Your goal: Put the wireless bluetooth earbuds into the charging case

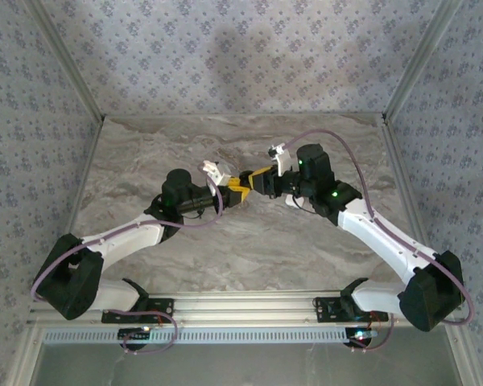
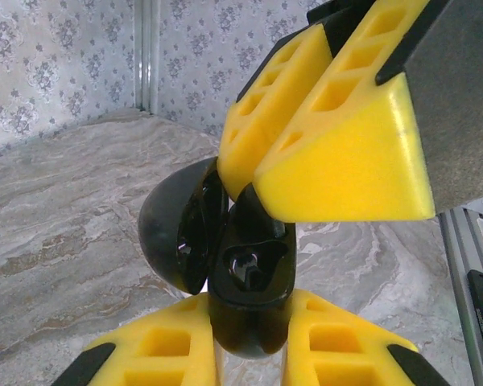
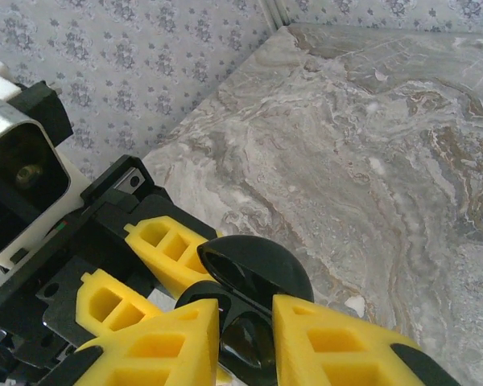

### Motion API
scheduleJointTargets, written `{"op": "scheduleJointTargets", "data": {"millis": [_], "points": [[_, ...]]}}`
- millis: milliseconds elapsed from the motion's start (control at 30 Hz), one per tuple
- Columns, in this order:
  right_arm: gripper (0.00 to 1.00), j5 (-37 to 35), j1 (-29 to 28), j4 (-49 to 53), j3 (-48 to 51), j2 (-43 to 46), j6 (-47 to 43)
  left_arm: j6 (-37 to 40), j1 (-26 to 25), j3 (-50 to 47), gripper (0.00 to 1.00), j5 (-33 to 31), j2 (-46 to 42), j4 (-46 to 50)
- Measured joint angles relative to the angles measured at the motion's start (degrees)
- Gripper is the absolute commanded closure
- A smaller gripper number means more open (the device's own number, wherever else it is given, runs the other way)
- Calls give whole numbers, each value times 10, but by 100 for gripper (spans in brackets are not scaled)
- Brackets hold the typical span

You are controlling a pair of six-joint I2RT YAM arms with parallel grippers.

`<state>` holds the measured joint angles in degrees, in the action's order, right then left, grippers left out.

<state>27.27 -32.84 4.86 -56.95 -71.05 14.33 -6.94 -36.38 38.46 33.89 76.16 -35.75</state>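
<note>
The charging case here is glossy black and round (image 2: pixel 253 265), held up off the table with its hinged lid (image 2: pixel 171 233) swung open to the left. My left gripper (image 2: pixel 249 326) is shut on the case's lower body. One earbud-shaped socket (image 2: pixel 253 261) faces the camera, and I cannot tell whether it holds anything. My right gripper (image 2: pixel 245 183) comes in from above, its yellow fingertips just over the socket and against the lid's rim. In the right wrist view its jaws (image 3: pixel 245 318) stand narrowly apart over the case (image 3: pixel 262 265). The earbuds are hidden. The two grippers meet mid-table (image 1: pixel 243 186).
The grey marble table (image 1: pixel 249 241) is bare around the arms except for a small white object by the right one. Patterned walls close it in at the back and sides. An aluminium rail (image 1: pixel 249 304) runs along the near edge by the arm bases.
</note>
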Motion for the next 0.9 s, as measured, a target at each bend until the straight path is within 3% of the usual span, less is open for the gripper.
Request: {"op": "scheduleJointTargets", "data": {"millis": [233,500,900], "points": [[63,6,2,10,0,8,-21,0,0,0,88,8,0,0],[45,15,11,21,0,45,-22,4,-1,4,88,17,-7,-5],[39,37,37,17,15,84,-15,5,-2,4,88,26,-15,-8]]}}
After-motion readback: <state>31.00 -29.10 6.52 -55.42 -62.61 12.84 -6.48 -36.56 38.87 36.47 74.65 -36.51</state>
